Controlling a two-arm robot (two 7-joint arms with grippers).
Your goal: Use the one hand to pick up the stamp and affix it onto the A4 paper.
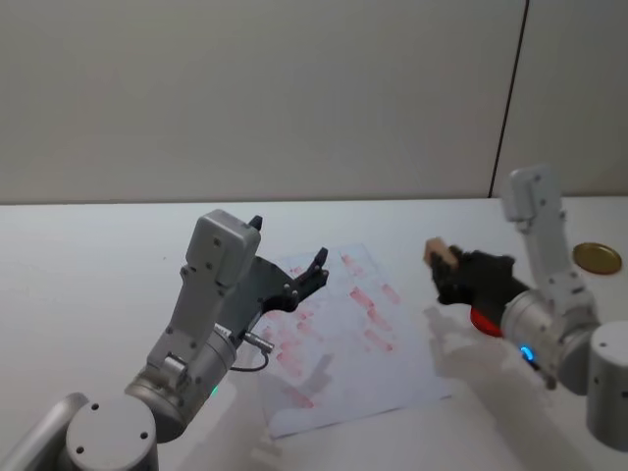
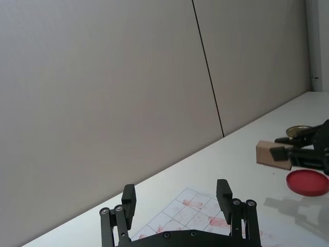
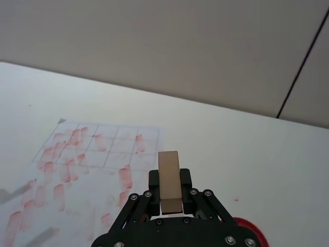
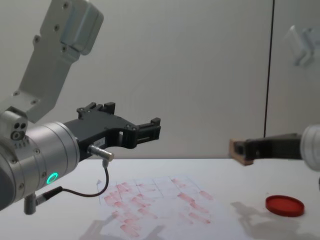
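The stamp [image 3: 169, 180] is being held clear of the worktop [image 1: 88, 285], between the right edge of the A4 paper [image 1: 343, 334] and the red ink pad [image 4: 284, 205], and is clenched in the right tool [image 1: 448, 268]. The ink pad is lying uncovered beneath that wrist, with a gold lid [image 1: 597, 258] resting farther right. The left tool [image 2: 176, 194] is hovering over the paper's left side, fingers spread and empty. A plain panelled wall [image 1: 245, 88] is standing behind.

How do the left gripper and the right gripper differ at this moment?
The right gripper is shut on the stamp; the left gripper is open and empty. The right gripper hangs beside the A4 paper's right edge, the left gripper over its left side. The right wrist shows a blue light, the left a green light. Both are black and two-fingered.
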